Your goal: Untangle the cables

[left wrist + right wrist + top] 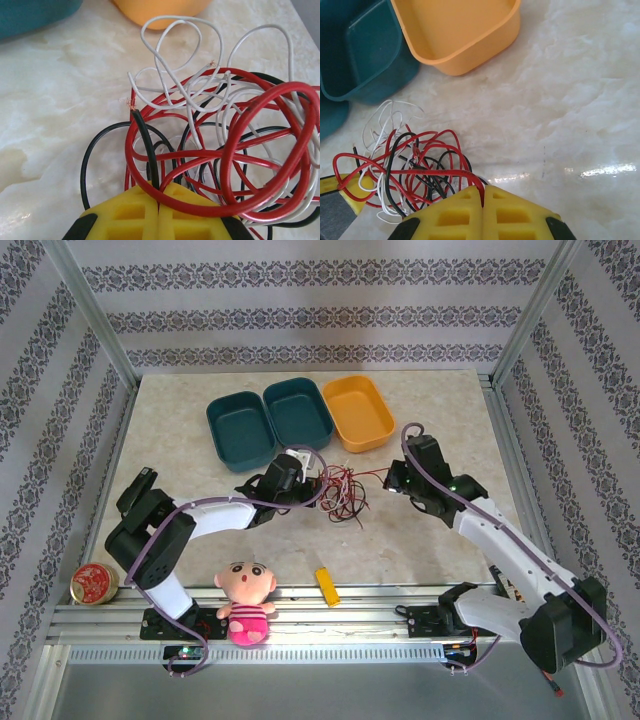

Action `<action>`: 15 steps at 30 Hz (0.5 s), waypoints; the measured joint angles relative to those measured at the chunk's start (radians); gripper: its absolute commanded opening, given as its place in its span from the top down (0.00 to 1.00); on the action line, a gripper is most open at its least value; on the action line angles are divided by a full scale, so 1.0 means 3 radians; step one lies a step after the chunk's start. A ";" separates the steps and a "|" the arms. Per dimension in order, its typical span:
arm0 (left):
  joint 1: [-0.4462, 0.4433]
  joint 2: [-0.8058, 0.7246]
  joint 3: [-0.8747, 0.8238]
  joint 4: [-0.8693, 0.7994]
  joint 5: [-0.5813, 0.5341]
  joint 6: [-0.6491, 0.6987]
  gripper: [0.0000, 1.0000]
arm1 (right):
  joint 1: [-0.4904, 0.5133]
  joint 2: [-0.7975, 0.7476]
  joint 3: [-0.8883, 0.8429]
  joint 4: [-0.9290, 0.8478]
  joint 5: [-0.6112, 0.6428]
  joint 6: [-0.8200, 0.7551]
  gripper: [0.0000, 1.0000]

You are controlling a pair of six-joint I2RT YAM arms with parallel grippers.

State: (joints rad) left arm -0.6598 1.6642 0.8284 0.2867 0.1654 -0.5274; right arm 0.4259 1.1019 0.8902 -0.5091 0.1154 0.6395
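From my station I saw the cables (340, 490) lying as one tangled clump of red, black and white wire on the marbled table (440, 400), near its middle, just in front of the orange bin (358, 412) and the two teal bins (240, 430) beside it, and between the two arms. The left gripper (303, 476) sat at the clump's left edge. On its wrist camera the yellow fingers (130, 215) were pressed together with no gap, and the left gripper (159, 194) was clamped on a black strand (145, 145) that rose out of the seam and ended in a bare copper tip. Behind that strand the cables (225, 150) stood up in loose loops, red coils in front and white curls reaching toward the orange bin (160, 12). The right gripper (392, 480) was at the clump's right side. On its wrist view the right gripper (482, 197) was likewise closed tight, pinching a red strand (455, 172) that ran straight into the line where the fingers met. There the cables (415, 160) spread to the left of the fingers, below the orange bin (465, 50) and a teal bin (370, 75). At the near edge of the table lay a doll (245, 600), a small yellow block (327, 586) and a round tin (94, 583), all well apart from the wires.
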 measured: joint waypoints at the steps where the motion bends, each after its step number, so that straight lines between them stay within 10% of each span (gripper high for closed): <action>1: -0.0006 -0.0005 -0.0003 0.0017 0.0001 -0.0001 1.00 | -0.0020 -0.0028 0.0000 -0.0014 0.0000 -0.0023 1.00; 15: 0.0024 -0.0017 -0.0225 -0.0108 -0.0317 -0.0041 0.91 | -0.0252 -0.0187 0.0172 -0.0178 0.0303 -0.0212 1.00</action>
State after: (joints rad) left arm -0.6525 1.6592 0.7609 0.2543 0.0704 -0.5396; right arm 0.3504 1.0458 0.9417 -0.5625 0.2062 0.5758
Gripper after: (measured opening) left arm 0.074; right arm 0.041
